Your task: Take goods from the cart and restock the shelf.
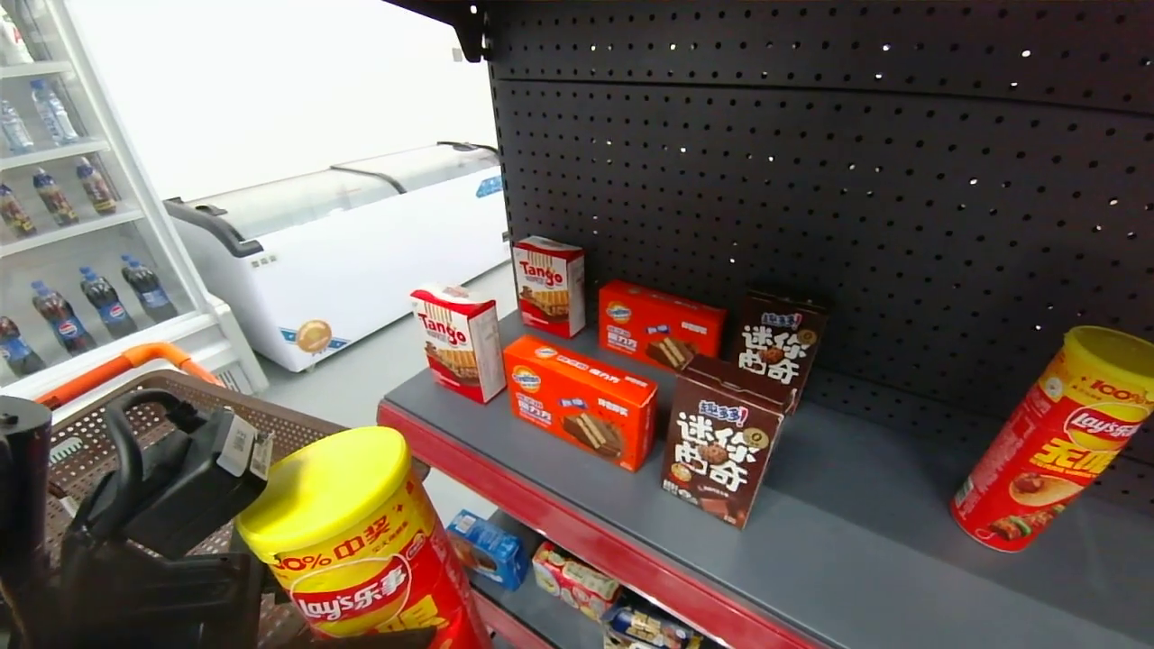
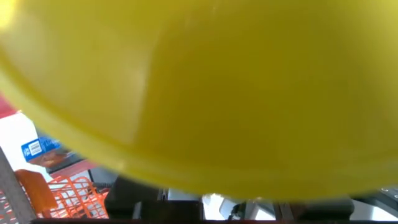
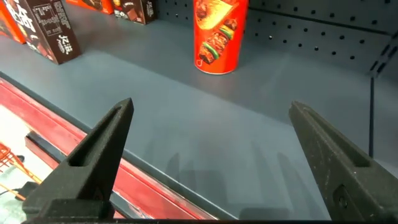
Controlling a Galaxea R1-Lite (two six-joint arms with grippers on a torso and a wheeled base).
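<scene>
A shop: a pegboard-backed shelf of boxed snacks, a glass-topped chest freezer, a cooler of bottled drinks, and a shopping cart.

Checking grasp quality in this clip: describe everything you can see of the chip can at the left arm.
The chip can is a red tube with a smooth yellow lid and yellow-and-white label print; the body looks like cardboard, the lid like plastic. It is closed, looks undented, and is slightly tilted, lid uppermost. The left gripper holds it, black jaws against its side just below the lid. It hangs by the cart, short of the shelf. Its bottom end is cut off by the picture's edge.
</scene>
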